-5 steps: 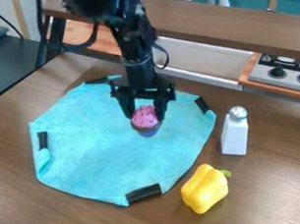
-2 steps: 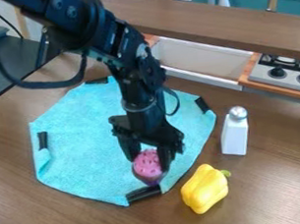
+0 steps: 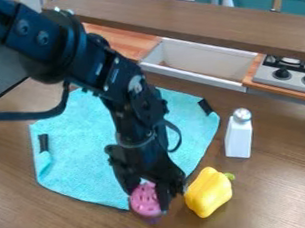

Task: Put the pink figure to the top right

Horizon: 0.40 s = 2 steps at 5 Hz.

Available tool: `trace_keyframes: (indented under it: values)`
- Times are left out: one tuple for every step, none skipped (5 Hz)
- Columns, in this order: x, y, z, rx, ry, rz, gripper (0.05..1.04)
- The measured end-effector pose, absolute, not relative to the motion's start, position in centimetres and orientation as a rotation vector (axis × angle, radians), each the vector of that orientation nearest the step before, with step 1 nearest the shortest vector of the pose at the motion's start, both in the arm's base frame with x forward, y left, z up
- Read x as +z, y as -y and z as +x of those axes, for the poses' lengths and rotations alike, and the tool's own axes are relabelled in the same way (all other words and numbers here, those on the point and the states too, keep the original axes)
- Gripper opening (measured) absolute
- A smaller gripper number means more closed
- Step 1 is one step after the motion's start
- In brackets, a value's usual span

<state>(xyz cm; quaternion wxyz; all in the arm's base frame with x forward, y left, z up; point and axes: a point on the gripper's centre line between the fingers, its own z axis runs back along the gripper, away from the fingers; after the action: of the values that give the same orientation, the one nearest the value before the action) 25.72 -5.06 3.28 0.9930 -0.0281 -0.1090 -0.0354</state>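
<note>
"One pink figure [image 3: 144, 199], and where do you see it?"

"In the hand [image 3: 148, 197], which is narrowed on it from both sides. The pink part is dotted with small specks, and a purple base [image 3: 151, 219] shows below."

"Resting on the tabletop [image 3: 269, 196], or held above it?"

"I can't tell. In the view it lies past the near edge of the turquoise cloth [image 3: 84, 147], toward the bottom. The arm [image 3: 83, 52] slants in from the upper left, across that cloth."

"What's next to the hand?"

"A yellow pepper [image 3: 207, 194], just to the right of it, lying tilted with its green stem [image 3: 230, 176] at the upper right. Whether the two touch, I can't say."

"And beyond the pepper?"

"A white shaker [image 3: 238, 139] with a silvery top [image 3: 242, 114], standing upright on the tabletop, right of the cloth and apart from it."

"Anything dark on the cloth?"

"Yes, a black strip [image 3: 43, 142] at its left edge and another [image 3: 206, 107] at its upper right."

"Farther back?"

"A white basin [image 3: 201, 61], then a stove [image 3: 286, 76] with black knobs [image 3: 282, 74] to its right."
</note>
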Motion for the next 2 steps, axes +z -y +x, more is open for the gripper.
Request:
trace_keyframes:
  values:
    - [2.49, 5.71, 24.71, -0.109, 0.217, -0.04, 0.798]
    - [1.74, 5.63, 24.49, -0.109, 0.214, -0.024, 0.863]
